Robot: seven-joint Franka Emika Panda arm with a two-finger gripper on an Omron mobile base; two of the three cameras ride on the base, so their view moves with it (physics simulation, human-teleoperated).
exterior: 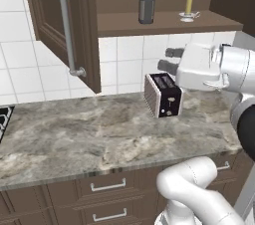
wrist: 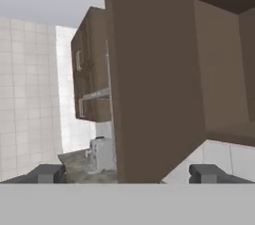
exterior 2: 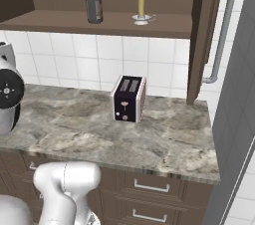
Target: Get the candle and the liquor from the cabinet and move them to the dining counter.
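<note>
The cabinet hangs open above the worktop, its left door swung out. On its shelf the liquor, a dark bottle with a red cap, stands upright on the left. The candle stands to its right in a white saucer. My gripper is open and empty, below the shelf and clear of the toaster. It points left at the open door's edge, well short of it. The dining counter is out of view.
A toaster stands on the marble worktop against white tiles. The right cabinet door also stands open, beside a grey wall. Drawers run under the worktop. A stove corner sits at far left.
</note>
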